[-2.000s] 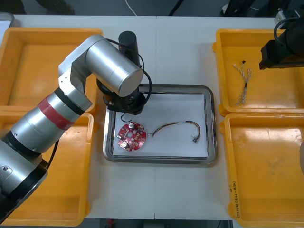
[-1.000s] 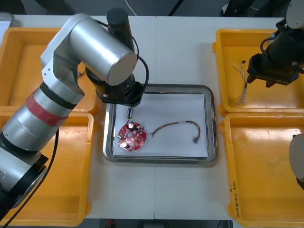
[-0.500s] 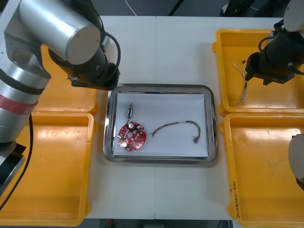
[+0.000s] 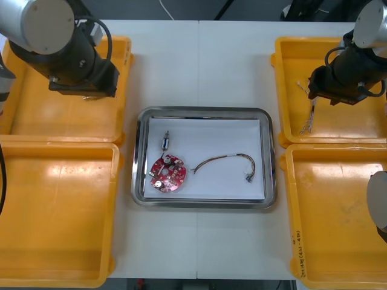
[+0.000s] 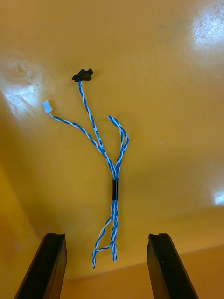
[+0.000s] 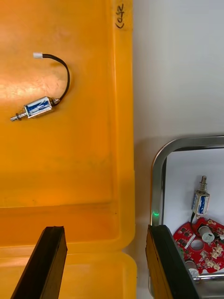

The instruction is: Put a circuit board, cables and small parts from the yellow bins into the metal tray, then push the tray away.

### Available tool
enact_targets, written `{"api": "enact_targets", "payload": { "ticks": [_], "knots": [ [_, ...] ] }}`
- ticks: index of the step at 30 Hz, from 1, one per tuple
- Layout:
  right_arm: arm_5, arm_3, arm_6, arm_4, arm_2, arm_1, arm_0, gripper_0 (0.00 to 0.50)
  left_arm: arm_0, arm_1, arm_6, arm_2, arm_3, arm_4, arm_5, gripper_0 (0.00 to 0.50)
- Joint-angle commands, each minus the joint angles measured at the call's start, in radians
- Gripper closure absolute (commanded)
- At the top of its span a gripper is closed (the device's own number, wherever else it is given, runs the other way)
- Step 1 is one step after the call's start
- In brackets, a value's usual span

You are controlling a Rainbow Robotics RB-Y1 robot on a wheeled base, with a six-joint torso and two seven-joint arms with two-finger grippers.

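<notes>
The metal tray (image 4: 203, 110), mid-frame in the front view, holds a red circuit board (image 4: 167, 174), a small metal part (image 4: 165, 142) above it and a curved cable (image 4: 227, 160). Upper right, the right gripper (image 5: 106, 236) hangs over the twisted blue and white cable (image 5: 112, 177) in a yellow bin (image 4: 344, 124), fingers wide apart, empty. Upper left, the left gripper (image 6: 106, 229) gapes empty too.

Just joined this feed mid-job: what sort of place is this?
Probably an electronics kitting bench: yellow bins flank a metal tray holding a red circuit board and a cable; the left gripper and right gripper hover over the far bins.
</notes>
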Motion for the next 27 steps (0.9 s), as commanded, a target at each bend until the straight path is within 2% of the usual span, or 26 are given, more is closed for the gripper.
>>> {"api": "enact_targets", "payload": {
  "ticks": [1, 15, 27],
  "knots": [
    [-0.022, 0.012, -0.016, 0.005, 0.021, 0.009, -0.032, 0.0, 0.006, 0.061, -0.248, 0.072, 0.03, 0.073, -0.034, 0.0],
    [-0.113, 0.092, -0.021, -0.009, 0.021, 0.009, -0.032, 0.0, -0.009, 0.075, -0.626, 0.086, 0.237, 0.127, -0.195, 0.0],
    [-0.185, 0.19, -0.022, -0.021, 0.021, 0.009, -0.032, 0.0, -0.078, 0.069, -0.937, 0.083, 0.458, 0.136, -0.301, 0.0]
  ]
}}
